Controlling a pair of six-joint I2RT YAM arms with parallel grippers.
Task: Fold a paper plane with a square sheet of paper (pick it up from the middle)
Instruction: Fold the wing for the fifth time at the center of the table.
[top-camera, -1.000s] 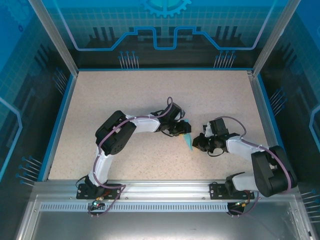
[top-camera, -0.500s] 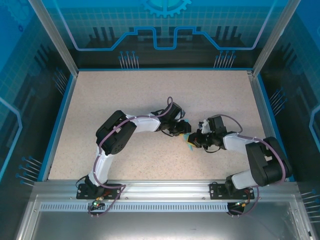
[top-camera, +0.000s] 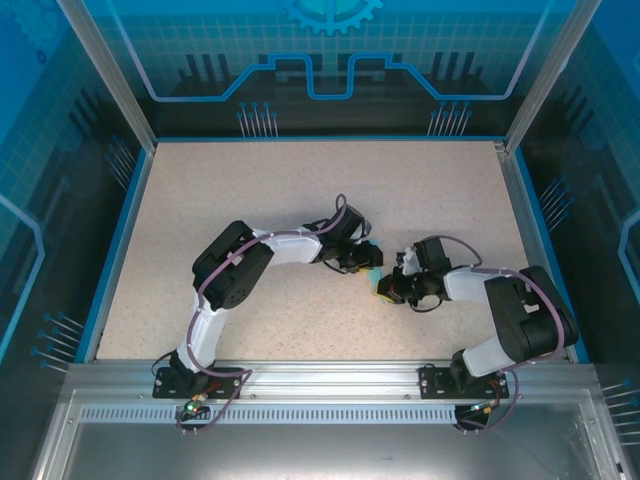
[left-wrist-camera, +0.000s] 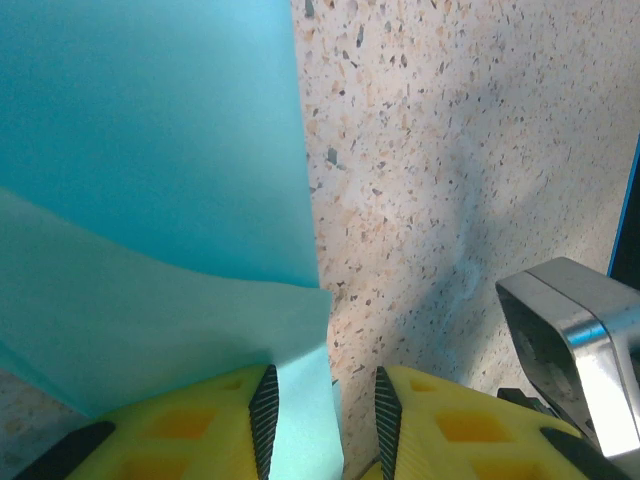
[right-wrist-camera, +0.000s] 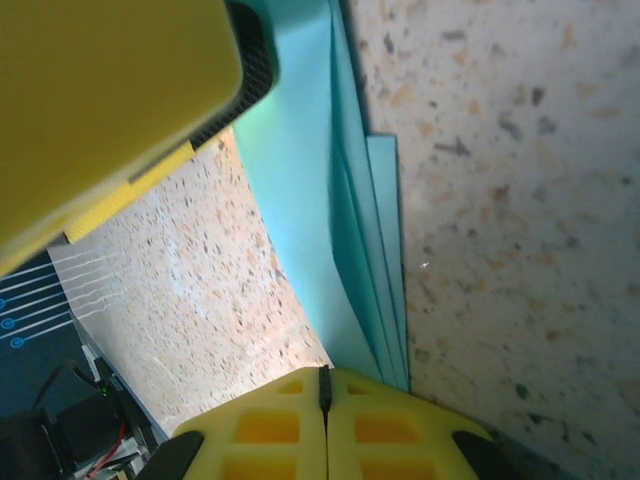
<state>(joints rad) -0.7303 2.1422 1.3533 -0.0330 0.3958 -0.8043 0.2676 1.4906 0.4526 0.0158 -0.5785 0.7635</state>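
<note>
Centrally on the speckled beige tabletop (top-camera: 250, 190), the two arms meet tip to tip over the thin turquoise-blue sheet of paper (left-wrist-camera: 150, 150), which lies on the table creased into a narrower, layered shape. From the top camera a sliver of it shows between the grippers. The left gripper (left-wrist-camera: 325, 400), with yellow fingers and black ribbed pads, has its jaws standing apart, with bare table showing in the gap. A corner of the paper's lower flap reaches into that gap, close against one pad, and is not pinched. The right gripper (right-wrist-camera: 323, 385) has its jaws pressed together, with a thin seam between the yellow tips. Several stacked paper edges run straight to those closed tips; whether a layer is nipped there cannot be told. In the right wrist view one yellow finger (right-wrist-camera: 120, 90) of the left gripper hangs over the sheet's far end.
</note>
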